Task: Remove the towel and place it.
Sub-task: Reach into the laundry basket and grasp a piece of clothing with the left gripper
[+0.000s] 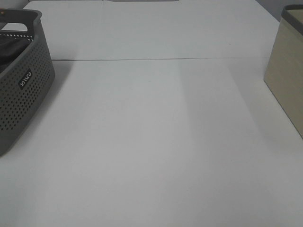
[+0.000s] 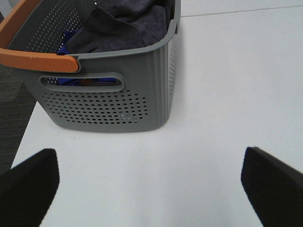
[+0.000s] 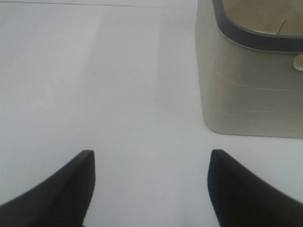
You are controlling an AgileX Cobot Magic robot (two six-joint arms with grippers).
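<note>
Towel (image 2: 123, 23) crumpled inside grey basket (image 2: 118, 104) on left side of desk (image 2: 227, 94); bunched, long axis cannot be told. Left pincer (image 2: 149, 156) spread wide, empty, facing basket. Right pincer (image 3: 151, 153) spread, empty, near beige bin (image 3: 236, 94).

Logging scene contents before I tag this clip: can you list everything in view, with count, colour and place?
table: one, white, under everything.
basket: one, grey perforated plastic, on the table at the left edge of the high view.
basket handle: one, orange, at the basket's rim.
towel: one, dark charcoal, crumpled inside the basket.
blue item: at least one, blue, inside the basket beside the towel; too hidden to identify.
bin: one, beige with a dark grey rim, on the table at the right edge of the high view.
left fingers: two, black, wide apart, nothing between, over bare table facing the basket.
right fingers: two, black, apart, nothing between, over bare table near the bin.
</note>
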